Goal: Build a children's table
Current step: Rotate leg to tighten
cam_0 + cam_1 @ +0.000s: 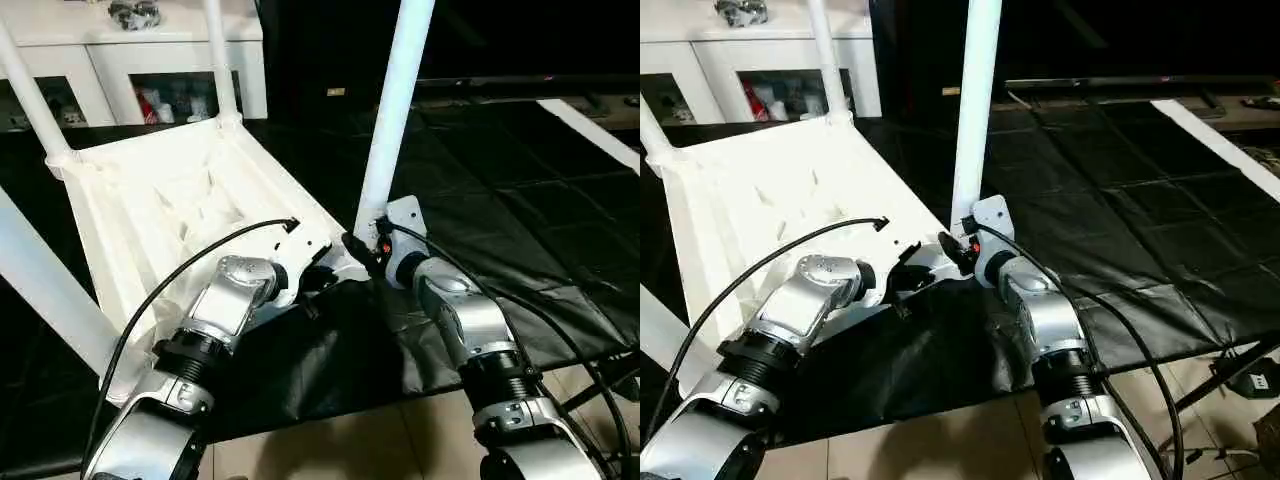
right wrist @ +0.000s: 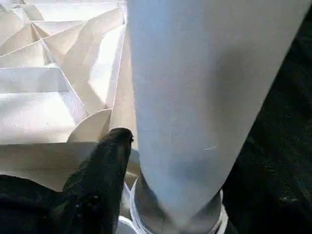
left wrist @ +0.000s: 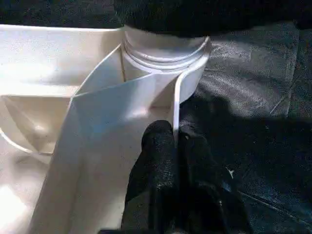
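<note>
The children's table (image 1: 190, 200) is seen upside down on a black sheet (image 1: 520, 220), ribbed underside up, with legs standing in its corner sockets. The nearest leg (image 1: 395, 110) rises from the corner just in front of the robot.

The left gripper (image 3: 178, 146) is closed onto the thin rim wall of the top beside that corner socket, one finger on each side of it. The right gripper (image 2: 146, 161) is set at the foot of the nearest leg: one black finger (image 2: 105, 165) lies against it, the other is hidden behind the leg, so a firm hold cannot be confirmed.

The table is judged to be light, hollow plastic, stiff along its ribs but smooth and likely slippery on the round tapered legs. A leg is best gripped low, near its collar; the top is best held by a rim or rib.

A white cabinet (image 1: 150, 60) stands beyond the table. No brand, label or legible writing can be made out.
</note>
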Available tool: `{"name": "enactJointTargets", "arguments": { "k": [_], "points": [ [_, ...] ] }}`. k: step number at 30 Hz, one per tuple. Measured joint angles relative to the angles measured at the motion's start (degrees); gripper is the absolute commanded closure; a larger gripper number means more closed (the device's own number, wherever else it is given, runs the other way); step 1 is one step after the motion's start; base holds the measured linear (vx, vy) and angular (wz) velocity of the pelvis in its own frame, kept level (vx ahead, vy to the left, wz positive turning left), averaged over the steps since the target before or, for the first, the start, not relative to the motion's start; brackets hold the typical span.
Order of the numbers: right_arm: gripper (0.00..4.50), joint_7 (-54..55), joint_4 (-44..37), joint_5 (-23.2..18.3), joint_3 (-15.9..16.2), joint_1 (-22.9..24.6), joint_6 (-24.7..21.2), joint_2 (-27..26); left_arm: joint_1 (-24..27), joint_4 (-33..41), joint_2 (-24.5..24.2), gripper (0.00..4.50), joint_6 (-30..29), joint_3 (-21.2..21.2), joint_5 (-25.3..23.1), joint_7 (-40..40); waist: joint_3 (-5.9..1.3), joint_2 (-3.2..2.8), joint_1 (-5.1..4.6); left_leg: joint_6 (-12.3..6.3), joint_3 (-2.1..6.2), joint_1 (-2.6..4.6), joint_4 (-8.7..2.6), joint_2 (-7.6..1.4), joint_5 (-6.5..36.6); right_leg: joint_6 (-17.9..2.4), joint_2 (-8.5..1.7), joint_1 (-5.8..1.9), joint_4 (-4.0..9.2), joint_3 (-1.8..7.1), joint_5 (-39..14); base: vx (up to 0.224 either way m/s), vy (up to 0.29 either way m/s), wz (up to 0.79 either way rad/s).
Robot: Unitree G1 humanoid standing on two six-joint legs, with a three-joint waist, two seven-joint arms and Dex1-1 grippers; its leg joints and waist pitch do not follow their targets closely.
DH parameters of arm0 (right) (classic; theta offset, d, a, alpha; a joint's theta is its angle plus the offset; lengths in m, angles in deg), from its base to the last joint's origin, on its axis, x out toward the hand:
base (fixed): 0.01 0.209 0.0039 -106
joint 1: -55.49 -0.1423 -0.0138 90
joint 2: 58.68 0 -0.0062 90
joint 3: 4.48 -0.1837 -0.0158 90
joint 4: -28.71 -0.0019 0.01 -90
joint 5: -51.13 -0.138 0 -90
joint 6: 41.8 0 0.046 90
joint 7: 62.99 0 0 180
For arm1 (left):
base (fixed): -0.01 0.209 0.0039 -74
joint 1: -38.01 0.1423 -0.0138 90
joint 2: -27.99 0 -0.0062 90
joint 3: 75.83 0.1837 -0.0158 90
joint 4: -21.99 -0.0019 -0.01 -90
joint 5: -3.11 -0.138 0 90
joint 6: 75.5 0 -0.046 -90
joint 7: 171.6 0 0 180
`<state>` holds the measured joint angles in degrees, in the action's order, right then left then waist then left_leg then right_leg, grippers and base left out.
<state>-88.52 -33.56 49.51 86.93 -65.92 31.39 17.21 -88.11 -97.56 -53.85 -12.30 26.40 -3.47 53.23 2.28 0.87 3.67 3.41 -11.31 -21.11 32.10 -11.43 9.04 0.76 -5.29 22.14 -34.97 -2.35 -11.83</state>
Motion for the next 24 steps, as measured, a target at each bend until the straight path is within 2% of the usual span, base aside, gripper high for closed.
{"name": "enactJointTargets", "arguments": {
  "k": [4,6,10,12,14,17,20,24],
  "points": [
    [1.04,-8.12,-0.06,-1.29,1.54,1.12,1.90,4.07,0.30,1.13,-2.37,4.50,1.35,1.33,0.34,4.20,0.03,0.00,0.22,0.00,0.00,-0.12,0.00,0.00,0.00,0.00,0.00,0.08,0.05,-0.01,0.00,0.000,0.000,0.00],
    [0.83,-14.63,-0.46,-2.05,3.33,2.45,3.28,7.67,0.43,1.20,-4.01,4.50,3.34,2.38,1.18,8.34,0.06,0.03,0.72,0.00,0.01,-0.29,0.02,-0.01,0.01,0.00,0.00,0.19,0.08,-0.04,0.00,0.000,0.000,0.00],
    [0.60,-25.69,-2.10,-4.71,4.02,2.72,3.76,12.13,0.66,1.25,-7.41,4.50,7.61,3.84,2.33,14.98,0.07,0.02,1.70,-0.03,0.02,-0.99,0.30,-0.17,-0.02,0.00,0.04,0.77,-0.14,-0.19,0.05,0.000,0.000,0.00],
    [0.51,-29.34,-2.69,-5.76,4.20,2.71,3.76,12.93,0.69,1.13,-8.63,4.50,8.93,4.17,2.42,17.38,0.07,0.01,2.11,-0.04,0.01,-1.04,0.39,-0.21,-0.02,0.00,0.04,0.78,-0.18,-0.23,0.05,0.000,0.000,0.00],
    [0.19,-37.37,-3.02,-7.72,6.05,2.68,3.73,16.96,0.71,0.81,-11.63,4.50,12.68,5.46,2.70,22.68,0.09,0.00,2.87,-0.09,0.00,-1.16,0.54,-0.22,0.02,-0.02,0.02,0.78,-0.16,-0.24,0.06,0.000,0.000,0.00],
    [0.19,-46.15,-3.10,-9.06,7.63,2.58,3.73,21.14,0.78,0.38,-15.14,4.50,16.73,6.63,3.44,28.82,0.11,0.04,3.79,-0.13,-0.02,-1.19,0.68,-0.26,0.06,-0.03,0.01,0.74,-0.21,-0.26,0.07,0.000,0.000,0.00],
    [0.19,-51.18,-2.95,-9.66,8.58,2.30,3.80,21.57,0.68,-0.32,-16.13,4.50,19.82,7.45,3.45,31.89,0.11,0.04,4.52,-0.14,-0.04,-1.18,0.82,-0.28,0.06,-0.08,-0.01,0.73,-0.30,-0.24,0.10,0.000,0.000,0.00],
    [0.19,-55.21,-2.27,-10.03,9.49,1.03,4.73,21.71,0.63,-0.82,-17.05,4.50,23.22,8.70,3.53,35.12,0.11,0.07,4.92,-0.15,-0.08,-1.19,0.96,-0.35,0.06,-0.09,-0.01,0.68,-0.41,-0.25,0.10,0.000,0.000,0.00]
  ]
}}
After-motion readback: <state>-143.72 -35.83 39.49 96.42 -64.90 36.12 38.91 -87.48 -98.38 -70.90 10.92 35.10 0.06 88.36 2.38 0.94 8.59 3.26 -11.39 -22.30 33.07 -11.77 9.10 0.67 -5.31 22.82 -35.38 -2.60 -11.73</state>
